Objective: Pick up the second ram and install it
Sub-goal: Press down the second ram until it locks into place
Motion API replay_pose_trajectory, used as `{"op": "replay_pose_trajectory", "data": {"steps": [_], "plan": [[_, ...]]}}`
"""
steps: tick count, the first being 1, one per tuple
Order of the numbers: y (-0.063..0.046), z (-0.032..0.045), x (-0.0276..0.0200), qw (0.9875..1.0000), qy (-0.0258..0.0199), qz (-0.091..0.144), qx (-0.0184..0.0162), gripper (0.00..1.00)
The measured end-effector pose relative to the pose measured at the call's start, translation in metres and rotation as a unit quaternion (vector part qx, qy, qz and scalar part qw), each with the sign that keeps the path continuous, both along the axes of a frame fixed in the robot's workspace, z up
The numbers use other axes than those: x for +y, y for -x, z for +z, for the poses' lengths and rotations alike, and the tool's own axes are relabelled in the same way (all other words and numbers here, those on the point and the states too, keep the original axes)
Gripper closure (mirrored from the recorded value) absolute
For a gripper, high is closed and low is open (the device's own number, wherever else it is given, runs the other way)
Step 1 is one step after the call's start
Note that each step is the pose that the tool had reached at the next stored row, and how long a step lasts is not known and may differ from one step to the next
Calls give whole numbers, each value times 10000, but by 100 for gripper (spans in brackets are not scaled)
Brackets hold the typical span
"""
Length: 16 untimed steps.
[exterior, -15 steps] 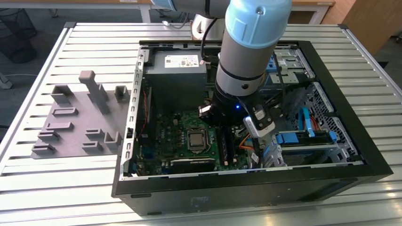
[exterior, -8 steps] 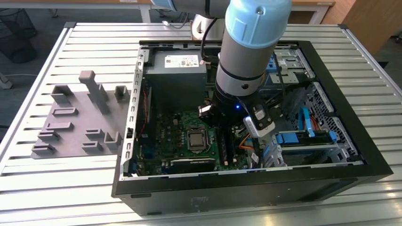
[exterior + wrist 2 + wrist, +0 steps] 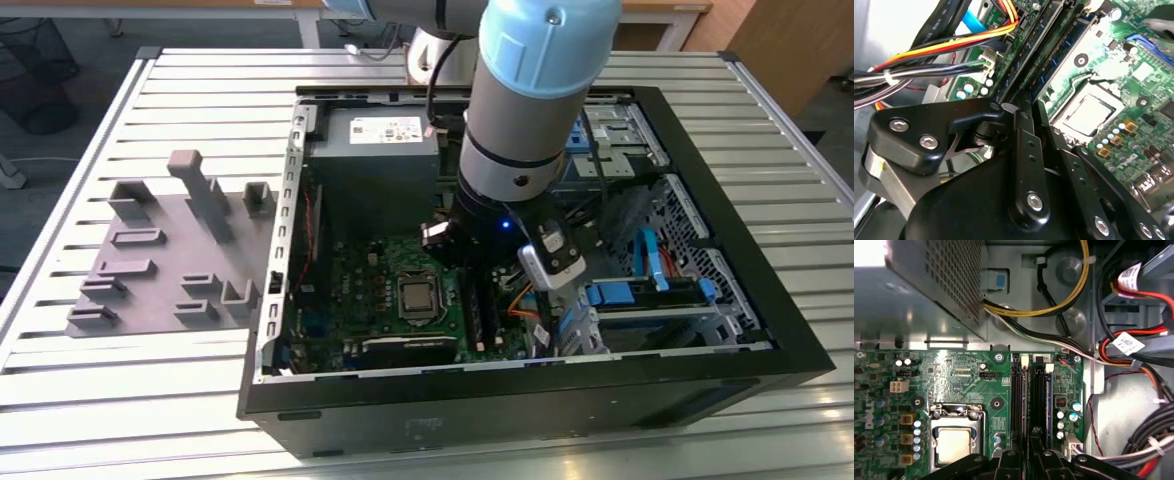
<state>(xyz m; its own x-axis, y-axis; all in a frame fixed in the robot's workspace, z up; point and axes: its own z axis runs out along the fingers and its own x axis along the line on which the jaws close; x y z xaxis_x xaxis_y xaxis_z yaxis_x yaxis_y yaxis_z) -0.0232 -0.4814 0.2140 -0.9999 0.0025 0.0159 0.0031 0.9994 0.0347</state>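
The second ram (image 3: pixel 1025 400) stands on edge along a black slot of the green motherboard (image 3: pixel 964 375), beside the processor socket (image 3: pixel 954 440). My gripper (image 3: pixel 1027 447) reaches down over the middle of it, its black fingers (image 3: pixel 1009 462) closed against the stick's two faces. The second wrist view shows the same: my gripper (image 3: pixel 1031 107) pinches the middle of the second ram (image 3: pixel 1026 60), which runs away from it along the slot. I cannot tell how deep it sits. In the exterior view the arm (image 3: pixel 527 120) stands inside the open computer case (image 3: pixel 747 330).
Another dark blue stick (image 3: pixel 1047 400) sits in the neighbouring slot. Bundled coloured cables (image 3: pixel 1134 350) crowd one side, and the grey power supply (image 3: pixel 929 290) rises behind the board. A grey fixture with upright blocks (image 3: pixel 160 250) lies on the slatted table at the exterior view's left.
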Motion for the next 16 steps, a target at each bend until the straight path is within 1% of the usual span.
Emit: {"op": "replay_pose_trajectory", "data": {"steps": [6,7,10,11,12,13,16], "plan": [[0,177,0,10000,0,0,0,79],[0,197,0,10000,0,0,0,79],[0,203,0,10000,-2,0,-1,81],[0,205,0,10000,-1,0,0,87],[0,206,0,10000,0,0,0,87],[0,207,0,10000,0,0,0,89],[0,205,0,10000,-1,0,0,89]]}}
